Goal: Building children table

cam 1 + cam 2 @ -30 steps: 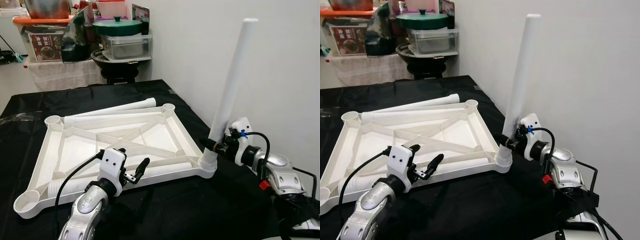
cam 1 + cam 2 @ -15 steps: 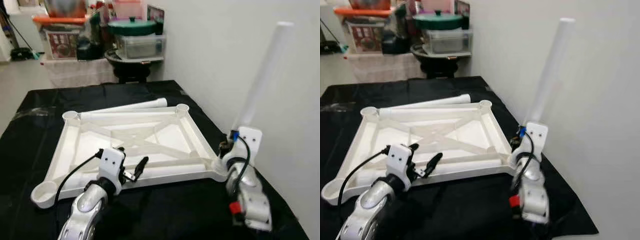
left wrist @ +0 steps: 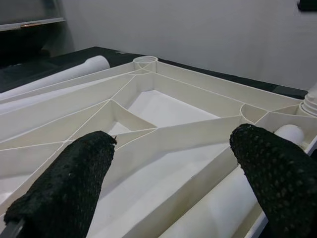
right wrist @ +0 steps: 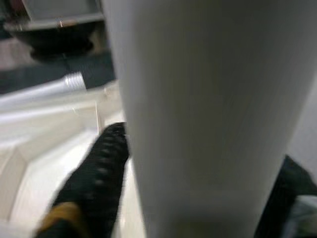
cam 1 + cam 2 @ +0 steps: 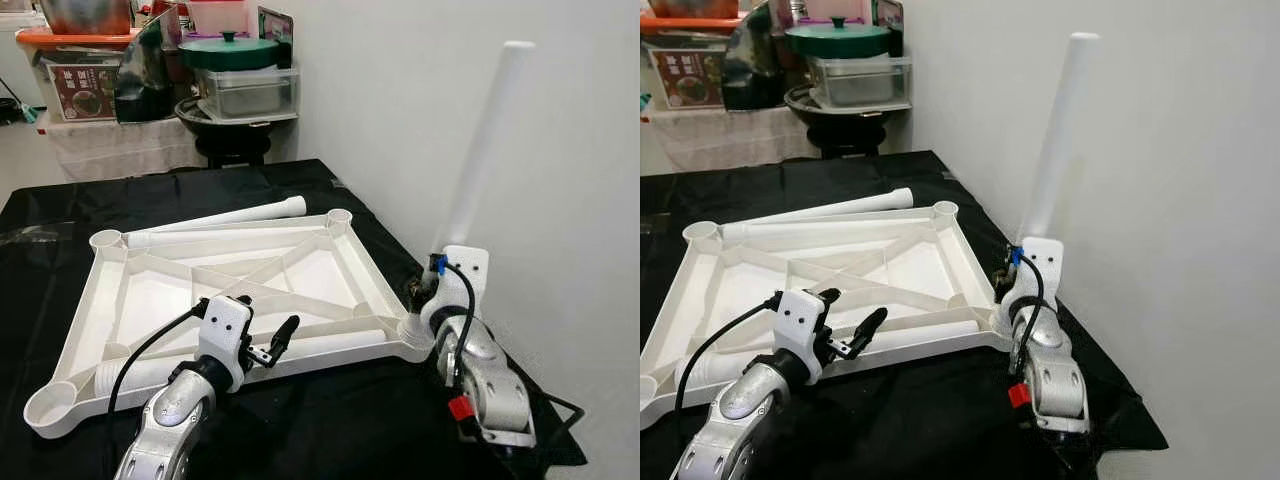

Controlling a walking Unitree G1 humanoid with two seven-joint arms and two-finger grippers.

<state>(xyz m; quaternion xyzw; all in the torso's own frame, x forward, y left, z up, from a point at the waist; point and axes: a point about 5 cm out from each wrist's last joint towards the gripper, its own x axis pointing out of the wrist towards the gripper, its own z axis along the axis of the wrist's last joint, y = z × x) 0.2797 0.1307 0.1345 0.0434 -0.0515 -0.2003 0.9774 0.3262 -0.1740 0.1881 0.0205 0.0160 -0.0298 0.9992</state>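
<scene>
White leg [image 5: 480,150] stays clamped in right claw [image 5: 428,292], wrist now rotated; left claw [image 5: 272,342] spread

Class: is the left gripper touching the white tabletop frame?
Apart. In the left wrist view both black fingers hang spread above the tabletop frame, with its ribs visible between and beneath them; the left gripper hovers there.

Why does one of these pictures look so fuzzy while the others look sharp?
The right wrist view is soft because the right gripper is moving and turning, so the white leg, the black finger beside it and the background are motion-blurred. The left wrist view is crisp: the fingers show their dotted texture. Both eye views are evenly lit and sharp, without strong glare on the white tabletop frame.
</scene>
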